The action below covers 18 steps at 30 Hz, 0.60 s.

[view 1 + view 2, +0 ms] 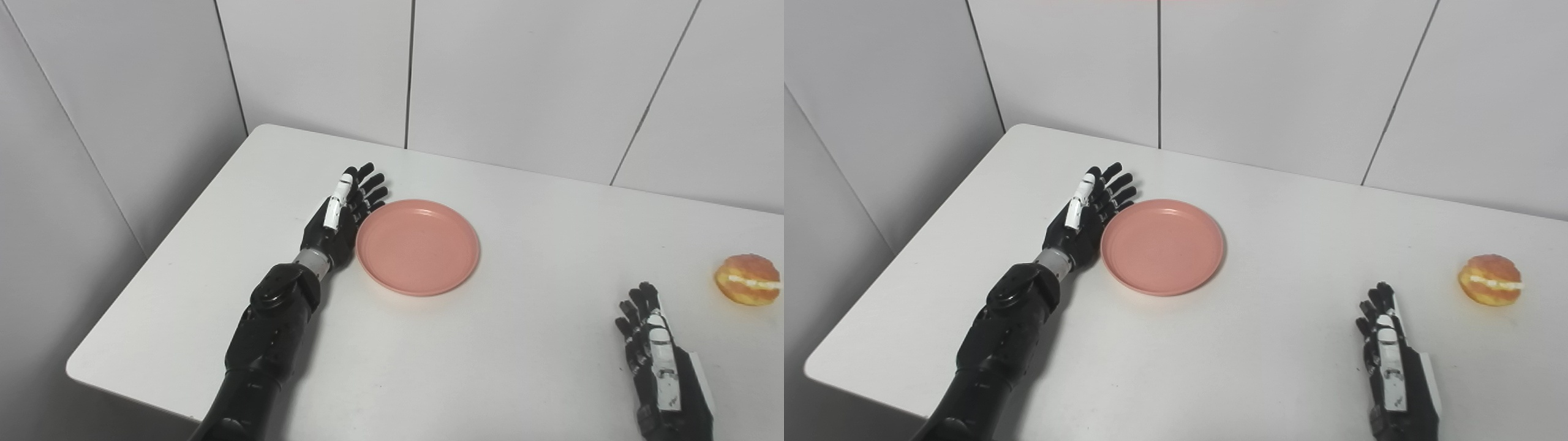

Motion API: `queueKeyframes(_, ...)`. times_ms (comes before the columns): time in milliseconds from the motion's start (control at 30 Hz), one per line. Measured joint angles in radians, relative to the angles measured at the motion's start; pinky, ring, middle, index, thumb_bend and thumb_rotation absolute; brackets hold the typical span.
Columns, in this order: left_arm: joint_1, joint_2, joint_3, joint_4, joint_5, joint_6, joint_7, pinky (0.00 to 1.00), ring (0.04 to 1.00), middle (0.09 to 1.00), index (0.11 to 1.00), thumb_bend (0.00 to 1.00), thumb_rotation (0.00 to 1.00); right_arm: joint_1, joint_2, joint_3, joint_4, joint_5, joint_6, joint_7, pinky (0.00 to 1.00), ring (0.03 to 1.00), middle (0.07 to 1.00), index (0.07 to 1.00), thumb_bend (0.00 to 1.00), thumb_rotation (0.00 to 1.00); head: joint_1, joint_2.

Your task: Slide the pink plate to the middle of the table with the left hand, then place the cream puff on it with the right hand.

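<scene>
I am on the first step: sliding the pink plate (418, 246) to the middle of the table (527, 367). My left hand (340, 217) sits flat-edged right at the plate's rim, at about 9 o'clock of the plate. My fingers (366, 184) there are straight and spread, not curled around anything. The side of my hand looks like it is touching the rim, but I can't be sure.

The plate lies flat, a bit to the left of the table's middle. There is nothing on it.

The cream puff (748, 279) sits far away on the right side of the table, at about 3 o'clock from the plate. It is well apart from the plate.

My right hand (655, 355) rests low near the front edge, at about 7 o'clock from the cream puff. Its fingers are loose and stretched out. It holds nothing. It is just waiting.

I think the next move is a soft push toward 3 o'clock, so the plate glides more to the middle. I should push low on the rim and go slowly, so the plate does not tip or spin away. After that, my right hand can reach up toward the cream puff.
</scene>
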Motion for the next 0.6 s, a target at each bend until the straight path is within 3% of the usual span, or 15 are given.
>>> queueKeyframes(600, 0.09, -0.081, -0.106, -0.206, 0.003, 0.149, -0.003, 0.88, 0.888, 0.9, 0.891, 0.37, 1.0, 0.001, 0.028, 0.007, -0.013, -0.029, 0.019, -0.036, 1.0, 0.987, 1.0, 1.0, 0.25, 1.0, -0.075, 0.038)
